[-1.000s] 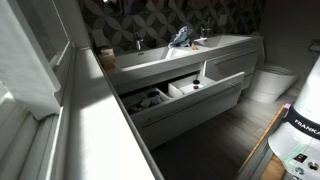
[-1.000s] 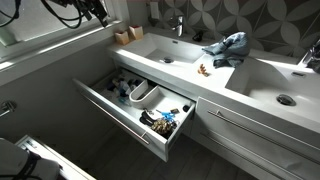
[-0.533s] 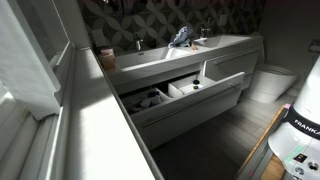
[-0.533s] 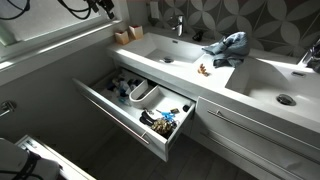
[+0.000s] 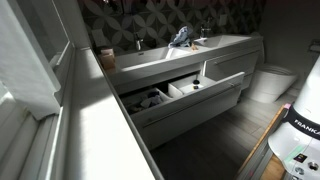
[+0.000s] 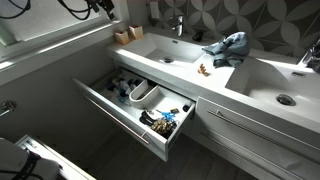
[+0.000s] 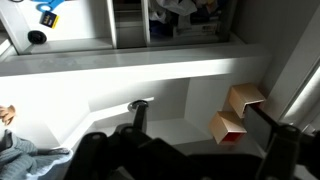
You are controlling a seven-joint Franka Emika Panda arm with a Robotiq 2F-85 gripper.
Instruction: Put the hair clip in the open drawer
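On the counter (image 6: 213, 84), the hair clip (image 6: 203, 69) is lying just beside a blue cloth (image 6: 228, 47); gripper (image 7: 200, 135) is hovering wide open, well apart. Likely light, stiff, slippery: I'm suggesting pinching across its body

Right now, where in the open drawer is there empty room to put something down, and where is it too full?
The open drawer looks bare between its front wall and the white cup. The back corner with the dark bottles and the dark jumble at the right end are crowded. The details are small, so check up close.
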